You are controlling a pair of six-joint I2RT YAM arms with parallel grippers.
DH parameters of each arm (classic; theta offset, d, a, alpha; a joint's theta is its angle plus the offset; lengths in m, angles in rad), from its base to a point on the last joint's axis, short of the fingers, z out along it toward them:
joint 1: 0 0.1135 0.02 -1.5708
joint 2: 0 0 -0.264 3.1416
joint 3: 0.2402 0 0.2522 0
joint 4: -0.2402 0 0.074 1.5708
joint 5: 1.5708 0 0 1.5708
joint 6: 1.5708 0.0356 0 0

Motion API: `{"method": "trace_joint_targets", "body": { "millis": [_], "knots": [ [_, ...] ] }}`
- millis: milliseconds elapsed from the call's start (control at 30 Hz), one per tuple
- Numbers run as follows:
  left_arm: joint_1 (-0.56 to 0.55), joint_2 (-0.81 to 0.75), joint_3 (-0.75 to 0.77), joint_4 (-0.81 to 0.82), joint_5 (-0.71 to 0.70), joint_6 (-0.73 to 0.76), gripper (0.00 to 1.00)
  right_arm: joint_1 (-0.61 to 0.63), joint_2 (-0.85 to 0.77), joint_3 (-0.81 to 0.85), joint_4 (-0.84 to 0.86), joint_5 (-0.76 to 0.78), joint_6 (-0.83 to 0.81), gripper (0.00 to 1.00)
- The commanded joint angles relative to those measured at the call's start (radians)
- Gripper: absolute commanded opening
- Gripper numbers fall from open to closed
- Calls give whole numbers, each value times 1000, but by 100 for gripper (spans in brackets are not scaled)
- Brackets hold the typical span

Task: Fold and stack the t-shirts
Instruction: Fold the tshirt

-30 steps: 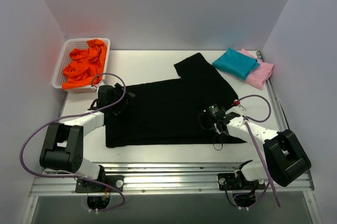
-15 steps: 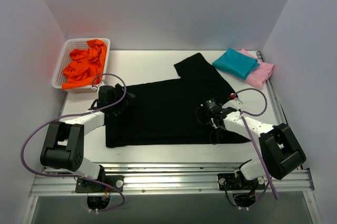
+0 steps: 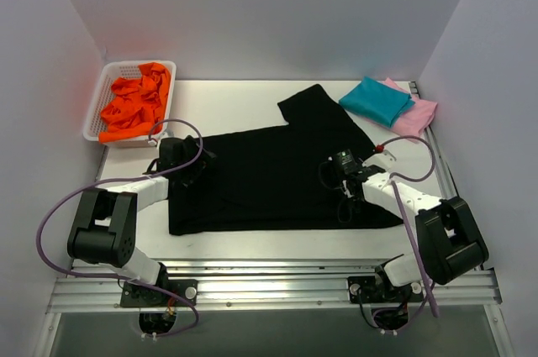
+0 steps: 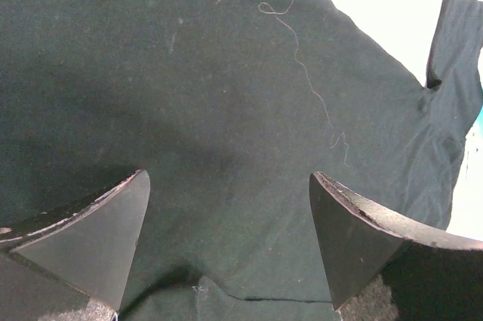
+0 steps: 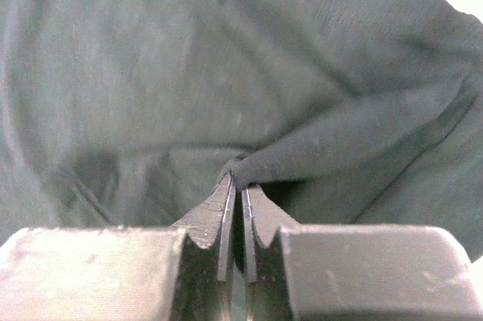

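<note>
A large black t-shirt (image 3: pixel 269 174) lies spread flat mid-table, one sleeve (image 3: pixel 309 105) pointing to the back. My left gripper (image 3: pixel 187 164) hovers low over its left side, open, with only flat black cloth (image 4: pixel 226 72) and a hem edge between the fingertips (image 4: pixel 228 177). My right gripper (image 3: pixel 341 169) rests on the shirt's right part. Its jaws are shut (image 5: pixel 238 185) on a small raised ridge of the black cloth (image 5: pixel 324 147). At the back right a folded teal t-shirt (image 3: pixel 377 99) lies on a folded pink one (image 3: pixel 419 119).
A white basket (image 3: pixel 99 92) holding crumpled orange cloth (image 3: pixel 134 103) stands at the back left corner. White walls close in the table (image 3: pixel 235 105) on three sides. A pale loose thread (image 4: pixel 309 79) lies on the black shirt.
My right gripper has closed onto a pinch of the black shirt and shifted slightly toward the back. The left gripper has stayed open in nearly the same place.
</note>
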Motion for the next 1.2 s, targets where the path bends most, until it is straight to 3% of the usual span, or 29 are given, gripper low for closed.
{"method": "trace_joint_targets", "body": {
  "millis": [0,433,700,800,900,933,1000,1167],
  "knots": [
    [6,11,15,61,-7,17,95,-74,10,51,-15,69,-37,0],
    [6,22,26,50,-16,26,95,-165,268,209,83,15,-126,0],
    [6,34,34,46,-19,31,95,-191,331,298,28,33,-80,2],
    [6,34,34,47,-20,32,96,-220,319,312,13,52,-65,12],
    [6,34,31,49,-20,32,96,-246,310,329,10,66,-66,71],
    [4,36,29,52,-20,32,95,-251,308,338,8,70,-74,78],
    [4,36,31,53,-17,32,96,-262,309,363,23,69,-89,85],
    [4,43,29,66,-7,31,96,-277,354,444,59,61,-117,85]
  ]
}}
